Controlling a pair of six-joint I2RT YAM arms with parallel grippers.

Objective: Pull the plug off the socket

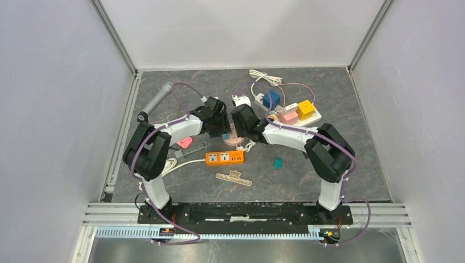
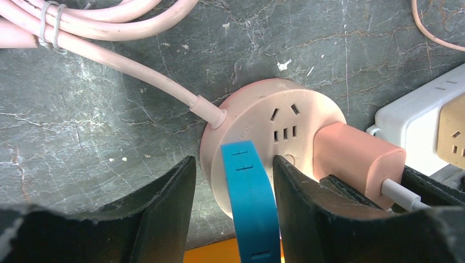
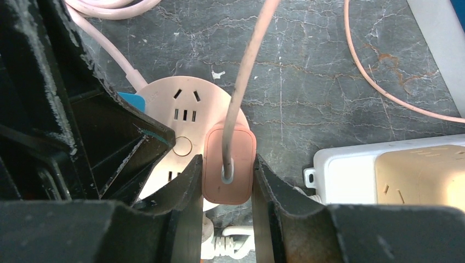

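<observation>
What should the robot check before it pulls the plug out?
1. Right gripper pinching the pink plug on both sides: ok.
2. Pink plug seated in the round socket: ok.
3. Left gripper tight on the blue plug: not ok, a gap shows on one side.
4. Pink plug's cable not pinched: ok.
5. Socket held down firmly enough: cannot tell.

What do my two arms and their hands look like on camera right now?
Both the left arm and right arm have white links, bulky black joint housings and a purple cable looped alongside. The left hand and right hand each have two black, wedge-shaped fingers with scuffed, whitish-speckled faces.
</observation>
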